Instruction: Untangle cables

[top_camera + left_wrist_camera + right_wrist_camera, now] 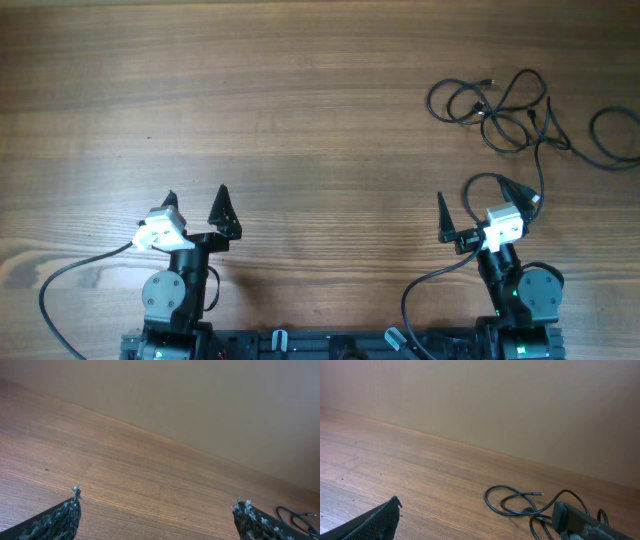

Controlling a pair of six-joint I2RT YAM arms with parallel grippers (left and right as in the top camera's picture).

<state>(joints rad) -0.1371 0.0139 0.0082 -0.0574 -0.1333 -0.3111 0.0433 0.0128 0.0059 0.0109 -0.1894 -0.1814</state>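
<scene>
Jaws spread wide; cables [487, 112] sprawl across table's [300, 100] far right side.

The tabletop [300, 120] is showing brown wood with fine grain lines, its finish looking smooth and matt and giving off only a soft sheen. The cables [510, 110] are looking like thin black rubbery cord, smooth and faintly glossy. The left gripper [196, 193] is showing black fingers [55, 522] with rough, crumbly-looking padding, frayed pale at the tips. The right gripper [471, 190] is showing a black finger [370, 522] with a fine gridded texture. The white housings [160, 232] on both wrists are looking like smooth matt plastic. The wall [225, 400] behind is looking plain, beige and matt.
</scene>
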